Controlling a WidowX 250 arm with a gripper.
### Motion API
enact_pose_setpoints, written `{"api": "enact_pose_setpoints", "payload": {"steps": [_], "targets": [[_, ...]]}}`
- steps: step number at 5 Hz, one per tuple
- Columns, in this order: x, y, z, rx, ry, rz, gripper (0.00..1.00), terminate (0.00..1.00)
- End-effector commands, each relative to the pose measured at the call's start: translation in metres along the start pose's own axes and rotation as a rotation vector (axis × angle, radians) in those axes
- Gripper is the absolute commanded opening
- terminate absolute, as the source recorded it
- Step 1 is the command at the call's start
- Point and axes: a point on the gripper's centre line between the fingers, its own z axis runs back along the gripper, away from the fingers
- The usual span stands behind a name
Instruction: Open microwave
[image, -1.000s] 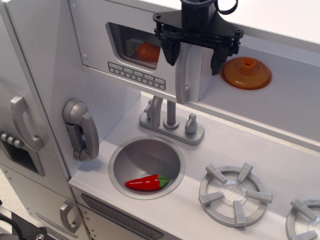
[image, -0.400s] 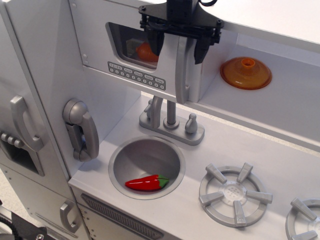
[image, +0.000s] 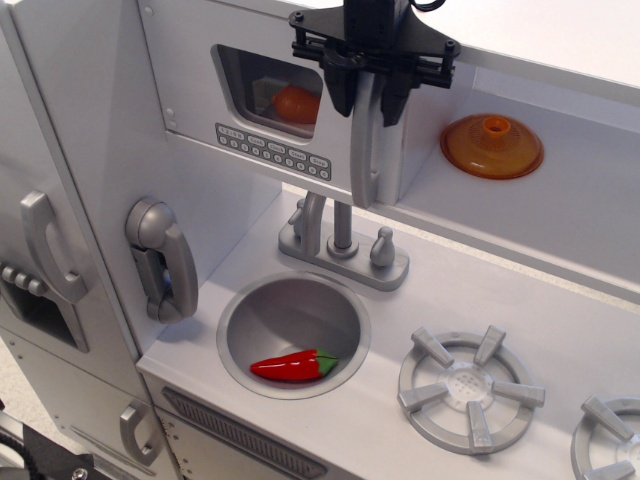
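The microwave (image: 250, 125) is a white compartment at the upper middle with a dark rounded window, a grey button strip (image: 272, 151) and a vertical silver handle (image: 362, 150) at its right edge. An orange object shows behind the window. The door is still closed. My black gripper (image: 366, 95) hangs from above with its fingers closed around the top of the handle.
An orange lid (image: 492, 146) lies on the open shelf to the right. Below are a grey faucet (image: 342, 240), a sink (image: 240, 325) holding a red pepper (image: 293, 366), and stove burners (image: 468, 388). A toy phone (image: 160, 258) and the fridge door handle (image: 45, 245) are on the left.
The gripper moved left from beside the handle to over it, then its fingers closed in around the handle's top.
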Motion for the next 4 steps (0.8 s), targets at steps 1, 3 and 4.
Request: {"api": "enact_pose_setpoints", "payload": {"steps": [1,3,4], "targets": [[-0.011,0.016,0.019,0.009,-0.062,-0.040,0.00,0.00],[-0.051,0.043,0.044,0.047,0.002,-0.102,1.00,0.00],[-0.068,0.051,0.059,0.062,0.060,-0.125,1.00,0.00]]}}
